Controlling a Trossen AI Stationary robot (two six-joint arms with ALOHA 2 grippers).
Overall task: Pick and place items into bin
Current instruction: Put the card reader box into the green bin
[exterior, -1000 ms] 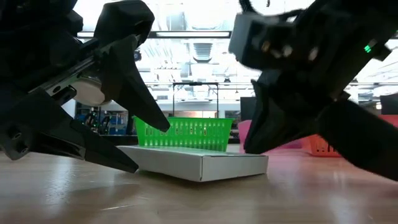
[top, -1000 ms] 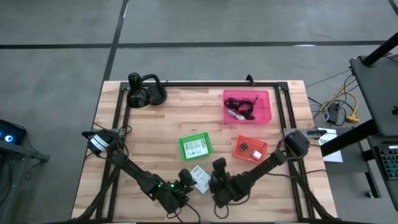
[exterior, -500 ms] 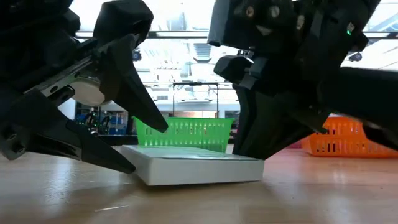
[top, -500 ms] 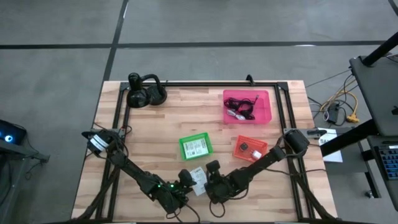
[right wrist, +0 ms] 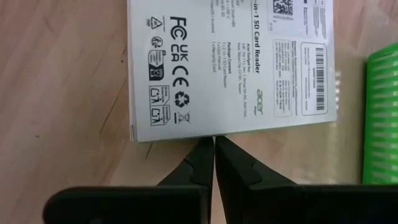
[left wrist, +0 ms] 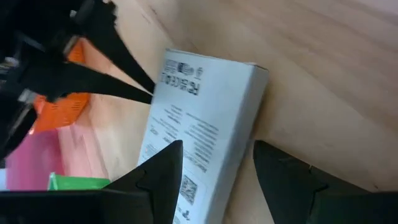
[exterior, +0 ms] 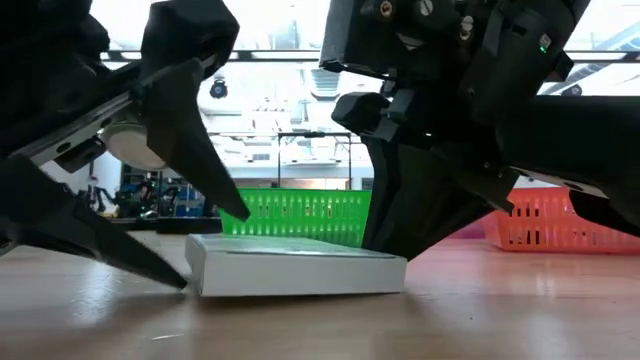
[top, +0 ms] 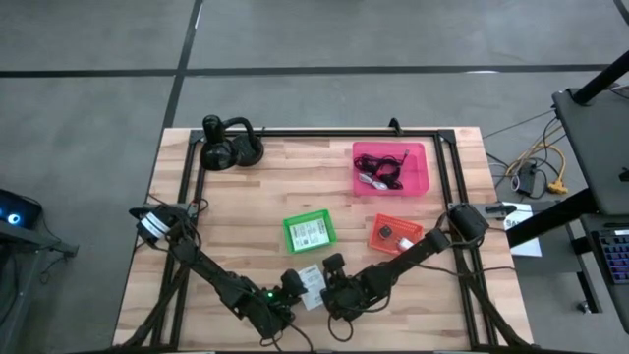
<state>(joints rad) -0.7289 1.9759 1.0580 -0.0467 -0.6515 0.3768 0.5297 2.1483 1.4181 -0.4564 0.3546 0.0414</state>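
While white packet [top: 311, 283] is lying flat on worktop [top: 246, 206] between both hands, you are bracing it with pinched-shut, empty right hand [right wrist: 214, 144]; left hand [left wrist: 214, 180] gaping astride packet edge, gripping nothing. Be closing slowly, squarely.

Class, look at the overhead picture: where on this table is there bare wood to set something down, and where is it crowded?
Bare wood lies between the headphones and the pink bin, and left of the green bin. Crowded: the front middle, where the open left claw and shut right claw flank the white box. The orange bin sits just behind.
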